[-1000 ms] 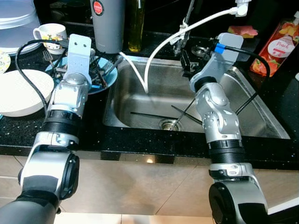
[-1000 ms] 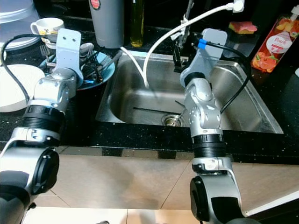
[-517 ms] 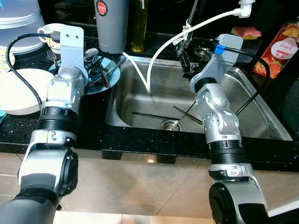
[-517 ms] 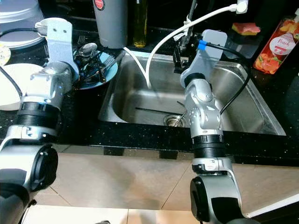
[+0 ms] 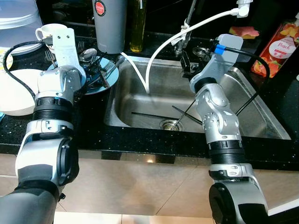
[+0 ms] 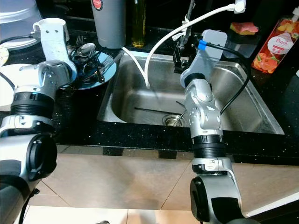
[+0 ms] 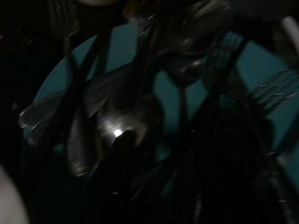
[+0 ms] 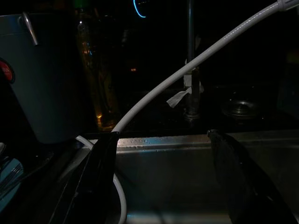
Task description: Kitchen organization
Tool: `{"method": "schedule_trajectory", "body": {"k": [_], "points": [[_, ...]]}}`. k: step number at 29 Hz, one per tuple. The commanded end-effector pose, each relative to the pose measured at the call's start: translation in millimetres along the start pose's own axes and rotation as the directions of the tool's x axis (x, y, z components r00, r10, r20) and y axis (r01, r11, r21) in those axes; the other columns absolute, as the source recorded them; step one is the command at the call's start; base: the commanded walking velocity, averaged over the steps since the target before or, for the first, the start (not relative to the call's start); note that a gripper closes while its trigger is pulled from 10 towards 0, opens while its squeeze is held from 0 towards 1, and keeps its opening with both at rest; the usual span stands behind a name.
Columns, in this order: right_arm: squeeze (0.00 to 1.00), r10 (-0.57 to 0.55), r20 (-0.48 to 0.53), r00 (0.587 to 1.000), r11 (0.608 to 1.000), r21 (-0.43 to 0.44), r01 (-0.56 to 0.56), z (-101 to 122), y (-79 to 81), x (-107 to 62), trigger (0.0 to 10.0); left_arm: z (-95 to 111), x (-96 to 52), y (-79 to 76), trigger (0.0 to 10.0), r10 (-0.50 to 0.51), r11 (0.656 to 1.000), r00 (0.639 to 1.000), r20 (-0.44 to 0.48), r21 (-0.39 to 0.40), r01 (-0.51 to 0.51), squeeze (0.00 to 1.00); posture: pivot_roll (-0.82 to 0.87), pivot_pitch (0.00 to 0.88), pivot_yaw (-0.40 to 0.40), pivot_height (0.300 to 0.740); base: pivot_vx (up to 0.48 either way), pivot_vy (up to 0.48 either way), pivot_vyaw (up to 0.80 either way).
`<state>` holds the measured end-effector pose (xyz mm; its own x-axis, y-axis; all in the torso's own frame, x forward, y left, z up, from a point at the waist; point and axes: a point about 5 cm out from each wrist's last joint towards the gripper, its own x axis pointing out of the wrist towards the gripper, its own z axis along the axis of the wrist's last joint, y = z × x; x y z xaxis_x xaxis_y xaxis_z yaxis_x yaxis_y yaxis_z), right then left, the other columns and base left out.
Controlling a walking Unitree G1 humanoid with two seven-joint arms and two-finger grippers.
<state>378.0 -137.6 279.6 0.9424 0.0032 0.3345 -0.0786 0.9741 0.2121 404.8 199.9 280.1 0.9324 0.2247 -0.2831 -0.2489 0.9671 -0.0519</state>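
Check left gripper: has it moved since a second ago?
Yes. The left gripper swung leftward over the blue plate, its wrist now nearer the white mug.

Teal plate (image 5: 111, 77) under silvery cutlery (image 5: 96, 65); black speckled bench (image 5: 88, 121); steel-grey sink (image 5: 261, 116); white hose (image 5: 161, 46); grey canister (image 5: 110, 28).

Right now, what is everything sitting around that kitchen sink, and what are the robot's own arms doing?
Sink: one, steel, set in the black counter.
Utensils in sink: a few thin dark ones, by the drain.
Hose: one, white, curving into the sink.
Blue plate: one, left of the sink, heaped with cutlery.
Mug: one, white, behind the plate.
White bowl: one, far left.
Grey canister: one, behind the sink.
Oil bottle: one, yellowish, beside the canister.
Plastic bottle: one, red, far right.
Sponge: one, yellow-pink, back right.
Left claw: over the cutlery plate.
Right claw: open, over the sink.
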Motion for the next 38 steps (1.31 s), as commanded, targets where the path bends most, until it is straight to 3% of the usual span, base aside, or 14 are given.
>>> {"method": "schedule_trajectory", "body": {"k": [1,3,4,5,6,13,19,20,21,23,29,32,34,38], "points": [[0.00,-0.012,0.024,1.000,1.000,0.009,0.012,5.8,-3.7,0.0,10.0,-12.5,3.8,6.3,10.0,0.017,1.000,0.998,-0.067,-0.004,-0.017,0.00,0.26,0.055,-0.066,0.740,0.000,0.000,0.00],[0.00,-0.012,0.023,1.000,1.000,0.009,0.012,5.7,-3.9,0.0,10.0,-14.0,4.2,6.2,10.0,0.017,1.000,0.997,-0.074,0.002,-0.017,0.00,0.26,0.055,-0.066,0.740,0.000,0.000,0.00],[0.00,-0.013,0.023,1.000,1.000,0.009,0.013,5.4,-4.1,-0.1,10.0,-16.4,4.5,2.1,4.2,-0.014,1.000,0.996,-0.087,0.000,0.014,0.00,0.26,0.056,-0.067,0.740,0.000,0.000,0.00],[0.00,-0.013,0.023,1.000,1.000,0.009,0.013,5.4,-4.1,-0.1,10.0,-16.4,4.5,2.1,4.2,-0.014,1.000,0.996,-0.087,0.000,0.014,0.00,0.26,0.056,-0.067,0.740,0.000,0.000,0.00],[0.00,-0.013,0.022,1.000,1.000,0.010,0.013,5.3,-4.1,0.0,10.0,-17.7,4.5,-0.4,0.0,-0.034,0.999,0.994,-0.100,-0.020,0.032,0.00,0.26,0.057,-0.067,0.740,0.000,0.000,0.00],[0.00,-0.015,0.024,1.000,1.000,0.010,0.014,6.0,-4.5,0.4,10.0,-20.6,4.2,-6.7,0.0,-0.065,0.997,0.990,-0.121,-0.047,0.060,0.00,0.26,0.058,-0.067,0.740,0.000,0.000,0.00],[0.00,-0.016,0.024,1.000,1.000,0.009,0.016,6.5,-5.5,0.7,10.0,3.0,-1.0,-8.8,0.0,-0.027,0.997,0.997,0.067,0.076,0.022,0.00,0.26,0.060,-0.069,0.740,0.000,0.000,0.00],[0.00,-0.016,0.024,1.000,1.000,0.009,0.016,6.5,-5.3,0.7,10.0,13.5,-5.1,-12.0,3.4,-0.034,0.995,0.989,0.146,0.101,0.020,0.00,0.26,0.061,-0.070,0.740,0.000,0.000,0.00],[0.00,-0.016,0.024,1.000,1.000,0.010,0.015,6.5,-5.2,0.7,10.0,20.1,-8.1,-14.4,10.0,-0.041,0.993,0.980,0.197,0.115,0.019,0.00,0.26,0.061,-0.070,0.740,0.000,0.000,0.00],[0.00,-0.015,0.025,1.000,1.000,0.011,0.015,6.5,-5.1,0.7,10.0,34.0,-17.2,-24.4,10.0,-0.091,0.988,0.951,0.296,0.147,0.049,0.00,0.26,0.061,-0.071,0.740,0.000,0.000,0.00],[0.00,-0.022,0.032,0.999,1.000,0.009,0.022,7.7,-6.8,-0.2,10.0,31.9,-36.8,-60.0,10.0,-0.311,0.946,0.884,0.350,0.207,0.251,0.00,0.25,0.063,-0.070,0.740,0.000,0.000,0.00],[0.00,-0.038,0.070,0.997,0.999,-0.005,0.038,14.7,-13.0,-5.4,10.0,14.2,-61.3,-86.7,10.0,-0.483,0.868,0.766,0.425,0.349,0.353,0.00,0.24,0.066,-0.072,0.740,0.000,0.000,0.00],[0.00,-0.049,0.107,0.993,0.998,-0.039,0.053,21.4,-17.4,-9.9,10.0,6.3,-73.2,-94.1,10.0,-0.540,0.836,0.706,0.457,0.387,0.389,0.00,0.24,0.071,-0.074,0.740,0.000,0.000,0.00],[0.00,-0.075,0.151,0.986,0.993,-0.079,0.088,29.2,-23.9,-16.0,10.0,0.4,-82.8,-97.3,10.0,-0.568,0.821,0.660,0.492,0.400,0.408,0.00,0.23,0.073,-0.075,0.740,0.000,0.000,0.00]]}}
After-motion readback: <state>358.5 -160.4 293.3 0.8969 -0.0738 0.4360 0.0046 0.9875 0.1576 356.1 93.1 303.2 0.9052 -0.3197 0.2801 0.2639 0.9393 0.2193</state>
